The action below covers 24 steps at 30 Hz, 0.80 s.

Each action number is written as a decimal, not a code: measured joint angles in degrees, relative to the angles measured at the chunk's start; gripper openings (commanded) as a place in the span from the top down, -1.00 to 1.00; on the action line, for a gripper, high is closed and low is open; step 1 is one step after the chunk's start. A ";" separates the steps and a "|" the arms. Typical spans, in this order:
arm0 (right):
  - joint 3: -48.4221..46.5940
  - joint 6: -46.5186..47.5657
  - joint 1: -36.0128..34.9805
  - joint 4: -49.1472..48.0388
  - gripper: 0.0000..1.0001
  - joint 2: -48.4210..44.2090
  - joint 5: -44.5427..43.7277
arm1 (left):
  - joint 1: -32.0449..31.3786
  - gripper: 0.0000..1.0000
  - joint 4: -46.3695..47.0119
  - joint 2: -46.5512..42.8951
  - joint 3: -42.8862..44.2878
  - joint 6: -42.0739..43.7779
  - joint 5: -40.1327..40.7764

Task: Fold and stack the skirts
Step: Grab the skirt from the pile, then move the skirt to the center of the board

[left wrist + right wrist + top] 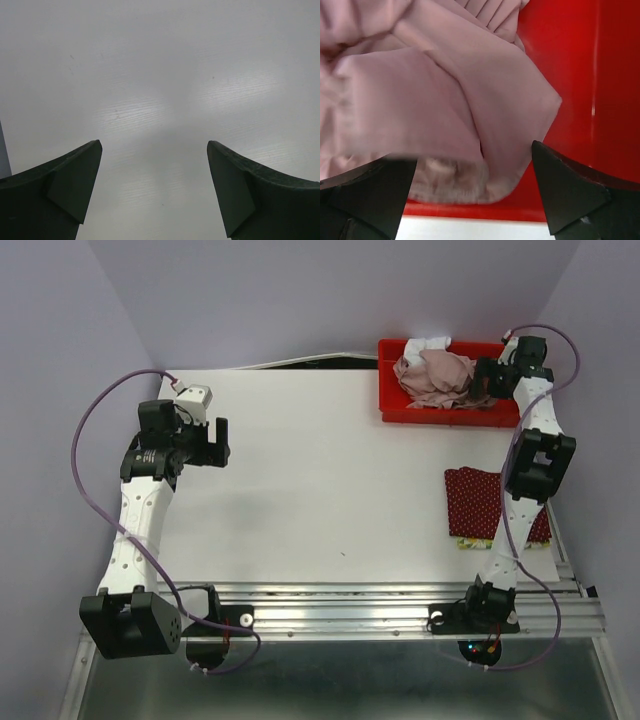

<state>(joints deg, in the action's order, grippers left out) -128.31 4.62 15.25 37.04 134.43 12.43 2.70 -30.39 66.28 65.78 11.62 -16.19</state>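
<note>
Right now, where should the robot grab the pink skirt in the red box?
Probably the thick hem corner of the pink skirt, lying bunched in the red bin. Come from above with the right gripper: its open fingers sit either side of that corner, and the bin's walls block a sideways reach.

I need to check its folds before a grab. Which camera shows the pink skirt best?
The right wrist view: the pink skirt fills the frame, pleats and hem clear against the red bin. The top view shows it small and crumpled in that bin; the left wrist view shows only table.
</note>
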 measured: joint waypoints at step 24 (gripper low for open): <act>1.09 -24.20 -1.05 -13.55 0.99 -20.55 24.13 | 0.00 -0.97 -0.50 0.02 1.51 -1.14 1.70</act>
<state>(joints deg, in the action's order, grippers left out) -127.22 -19.57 14.20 23.49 113.89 36.56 2.70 -30.89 66.30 67.29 10.48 -14.48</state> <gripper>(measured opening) 0.057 0.986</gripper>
